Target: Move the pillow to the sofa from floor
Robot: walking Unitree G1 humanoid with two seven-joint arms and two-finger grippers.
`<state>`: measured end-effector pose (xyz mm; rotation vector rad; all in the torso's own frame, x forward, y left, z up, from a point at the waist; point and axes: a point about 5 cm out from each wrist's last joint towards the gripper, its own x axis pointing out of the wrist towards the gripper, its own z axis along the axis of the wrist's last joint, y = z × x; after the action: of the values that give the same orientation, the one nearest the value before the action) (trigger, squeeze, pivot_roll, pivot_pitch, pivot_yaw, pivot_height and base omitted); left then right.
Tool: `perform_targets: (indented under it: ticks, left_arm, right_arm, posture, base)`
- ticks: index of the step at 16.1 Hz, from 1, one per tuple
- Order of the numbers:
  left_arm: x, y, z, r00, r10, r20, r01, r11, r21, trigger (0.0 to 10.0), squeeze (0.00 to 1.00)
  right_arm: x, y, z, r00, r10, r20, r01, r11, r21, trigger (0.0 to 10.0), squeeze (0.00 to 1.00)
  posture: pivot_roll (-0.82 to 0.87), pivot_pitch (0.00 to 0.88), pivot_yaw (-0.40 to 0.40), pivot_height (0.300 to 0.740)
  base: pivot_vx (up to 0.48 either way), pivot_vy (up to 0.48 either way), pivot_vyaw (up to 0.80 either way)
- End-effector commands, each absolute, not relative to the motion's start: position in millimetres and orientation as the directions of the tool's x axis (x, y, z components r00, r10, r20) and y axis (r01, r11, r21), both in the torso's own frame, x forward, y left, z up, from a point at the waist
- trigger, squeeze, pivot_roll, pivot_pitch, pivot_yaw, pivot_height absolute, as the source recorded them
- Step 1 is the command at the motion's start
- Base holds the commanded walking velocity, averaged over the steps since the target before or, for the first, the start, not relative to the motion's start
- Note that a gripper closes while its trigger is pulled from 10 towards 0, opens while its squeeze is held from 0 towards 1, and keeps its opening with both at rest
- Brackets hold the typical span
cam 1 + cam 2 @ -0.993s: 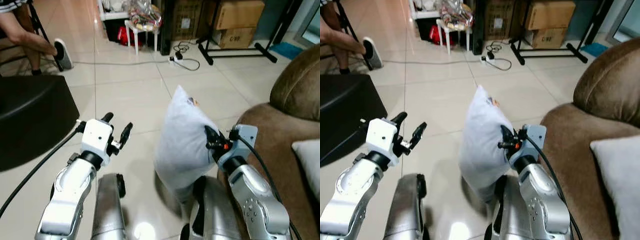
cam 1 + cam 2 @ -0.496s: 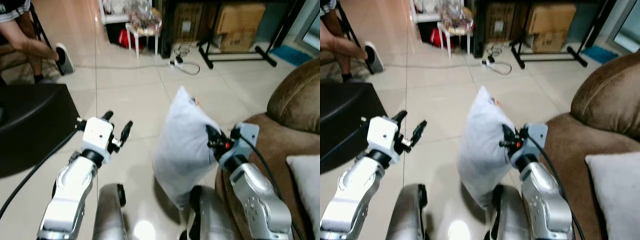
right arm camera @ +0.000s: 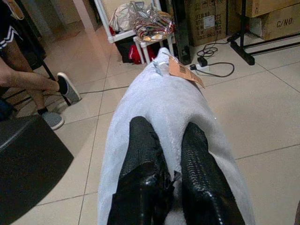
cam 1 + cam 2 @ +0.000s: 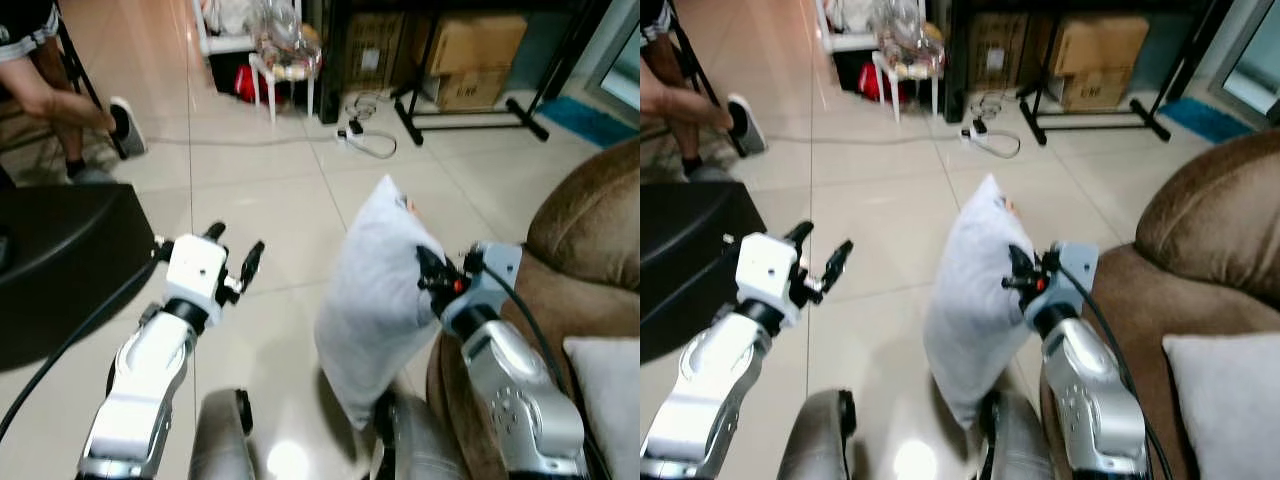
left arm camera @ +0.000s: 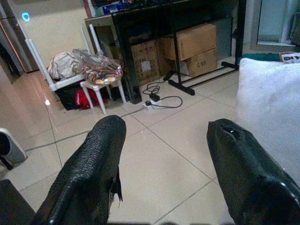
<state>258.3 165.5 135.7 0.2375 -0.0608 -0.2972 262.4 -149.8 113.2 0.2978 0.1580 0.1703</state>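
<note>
A pale grey pillow with an orange tag hangs upright above the tiled floor, held off the ground. My right gripper is shut on its right side, the black fingers pinching a fold of fabric. The brown sofa stands just to the right of the pillow, with a light cushion on its seat. Left of the pillow, my left gripper is held up open with nothing between its fingers.
A black ottoman sits at the left. A person's leg and shoe show at the far left. At the back are a white stool, cardboard boxes, a power strip with cable and a black stand.
The pillow and my right gripper have risen. The camera has moved slightly. My left gripper has also risen.
</note>
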Motion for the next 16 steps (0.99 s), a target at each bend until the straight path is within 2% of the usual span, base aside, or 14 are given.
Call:
perform_targets:
  ticks: [1, 13, 16]
  left_arm:
    - [260.3, 165.0, 137.1, 0.954, -0.297, 0.03, 0.281, 0.927, 0.25, 10.0, 0.0]
    - [263.0, 163.1, 136.7, 0.952, -0.304, 0.033, 0.286, 0.924, 0.253, 10.0, 0.0]
    - [264.0, 162.6, 136.1, 0.951, -0.306, 0.031, 0.289, 0.923, 0.255, 10.0, 0.0]
  right_arm:
    - [266.7, -154.0, 122.7, 0.981, 0.172, -0.09, -0.138, 0.944, 0.301, 0.0, 0.0]
    - [268.0, -154.6, 123.2, 0.982, 0.169, -0.087, -0.136, 0.945, 0.298, 0.0, 0.0]
    - [268.3, -154.3, 122.6, 0.982, 0.17, -0.088, -0.137, 0.945, 0.298, 0.0, 0.0]
  posture:
    - [0.02, 0.0, -0.054, 0.636]
    - [0.02, 0.0, -0.054, 0.74]
    - [0.02, 0.0, -0.053, 0.74]
  base:
    - [0.0, 0.0, 0.0]
    - [0.0, 0.0, 0.0]
    - [0.0, 0.0, 0.0]
